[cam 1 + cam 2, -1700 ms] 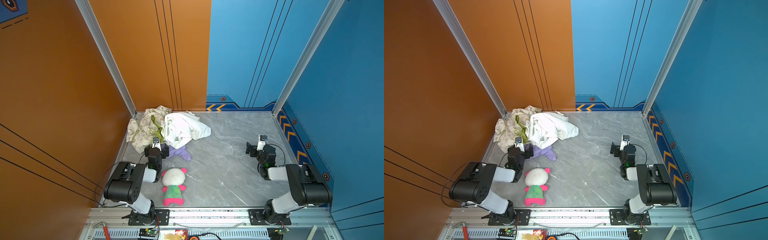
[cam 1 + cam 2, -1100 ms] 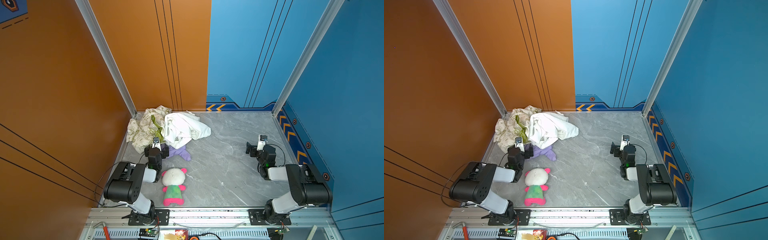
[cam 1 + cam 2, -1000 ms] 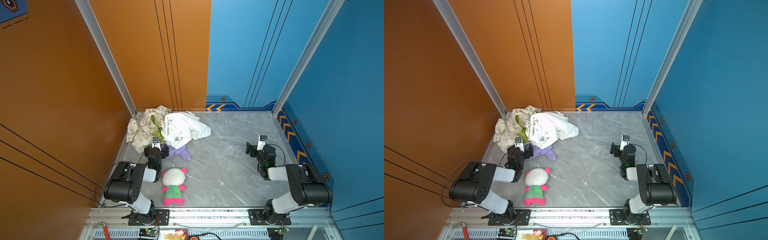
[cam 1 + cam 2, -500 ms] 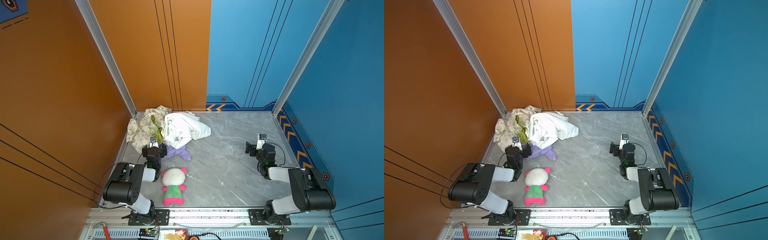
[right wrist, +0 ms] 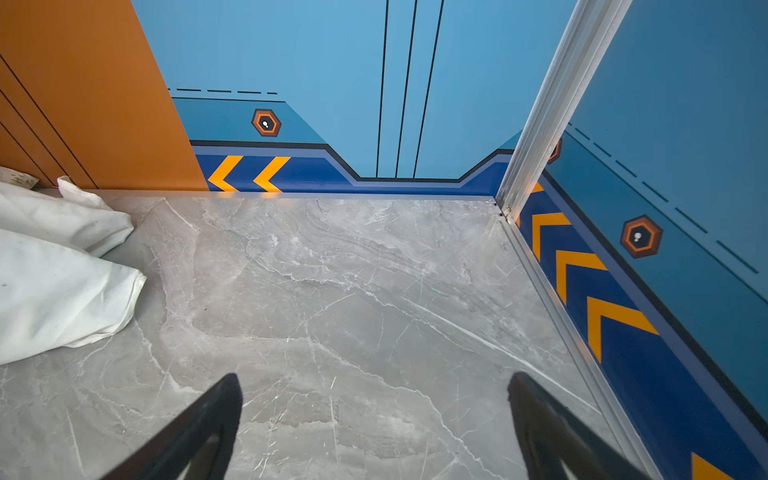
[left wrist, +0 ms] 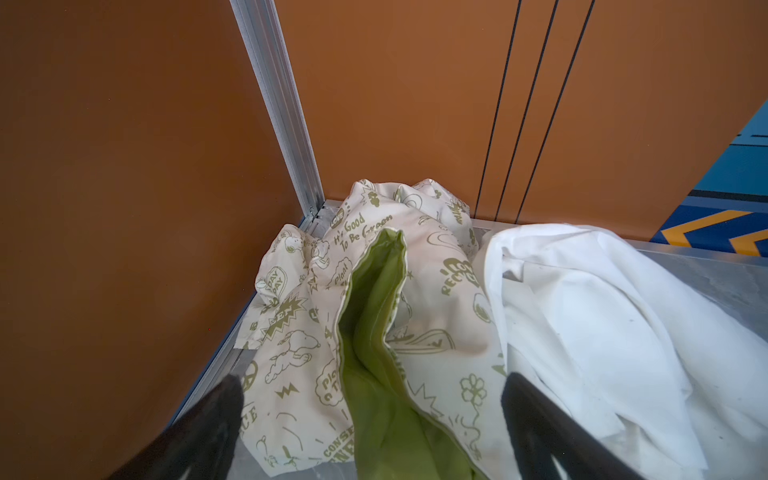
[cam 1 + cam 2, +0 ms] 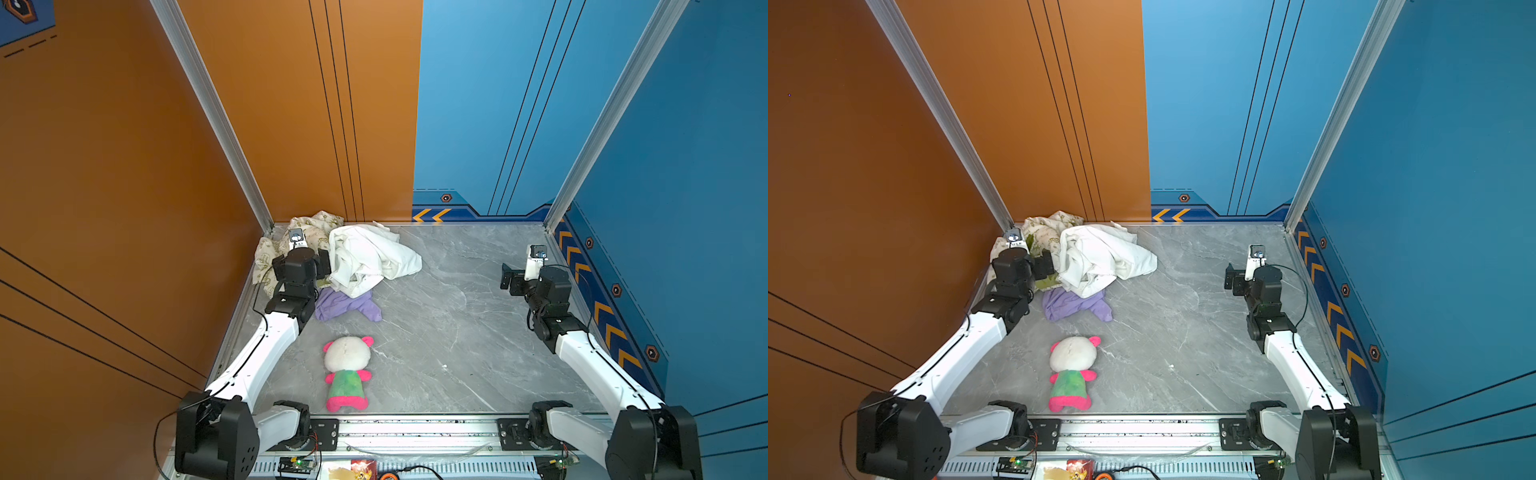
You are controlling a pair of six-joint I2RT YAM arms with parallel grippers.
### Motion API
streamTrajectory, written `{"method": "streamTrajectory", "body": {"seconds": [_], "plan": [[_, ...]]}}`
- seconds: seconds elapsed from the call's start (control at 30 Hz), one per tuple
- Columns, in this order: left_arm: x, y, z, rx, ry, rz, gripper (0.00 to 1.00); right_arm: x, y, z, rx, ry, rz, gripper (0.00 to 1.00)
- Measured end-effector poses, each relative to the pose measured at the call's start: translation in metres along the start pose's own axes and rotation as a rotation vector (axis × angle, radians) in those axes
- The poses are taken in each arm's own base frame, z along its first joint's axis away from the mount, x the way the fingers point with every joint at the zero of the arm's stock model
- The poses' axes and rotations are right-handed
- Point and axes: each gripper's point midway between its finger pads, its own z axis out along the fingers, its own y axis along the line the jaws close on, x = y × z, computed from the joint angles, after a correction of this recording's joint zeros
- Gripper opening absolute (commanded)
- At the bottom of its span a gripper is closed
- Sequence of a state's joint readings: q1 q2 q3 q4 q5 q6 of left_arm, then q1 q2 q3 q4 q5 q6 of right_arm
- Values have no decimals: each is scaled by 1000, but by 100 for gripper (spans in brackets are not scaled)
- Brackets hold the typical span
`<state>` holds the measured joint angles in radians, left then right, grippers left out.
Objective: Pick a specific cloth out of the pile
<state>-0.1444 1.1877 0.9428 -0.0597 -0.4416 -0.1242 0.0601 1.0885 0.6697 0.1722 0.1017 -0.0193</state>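
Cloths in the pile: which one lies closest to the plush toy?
The purple cloth: plain lavender, poking out from under the white cloth toward the toy. The printed cream cloth sits back in the corner.

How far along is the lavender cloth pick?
Done: nothing; the lavender cloth lies on the table, partly under the white cloth. In hand: the left hand, open and empty, hovers at the pile; the right hand is open over bare table. Remaining: grasp it and pull it free.
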Motion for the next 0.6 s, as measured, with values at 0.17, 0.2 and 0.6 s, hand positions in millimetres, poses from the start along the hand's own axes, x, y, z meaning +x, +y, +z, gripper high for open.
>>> {"method": "streamTrajectory", "body": {"seconds": [0.17, 0.2, 0.6], "plan": [[11, -1, -11, 75, 174, -53, 98, -6, -13, -14, 54, 79, -19, 100], [19, -1, -13, 86, 211, -71, 98, -4, -15, -17, 57, 97, -19, 100], [107, -15, -37, 133, 556, -345, 96, 43, 25, -27, -79, 339, 72, 100]]}}
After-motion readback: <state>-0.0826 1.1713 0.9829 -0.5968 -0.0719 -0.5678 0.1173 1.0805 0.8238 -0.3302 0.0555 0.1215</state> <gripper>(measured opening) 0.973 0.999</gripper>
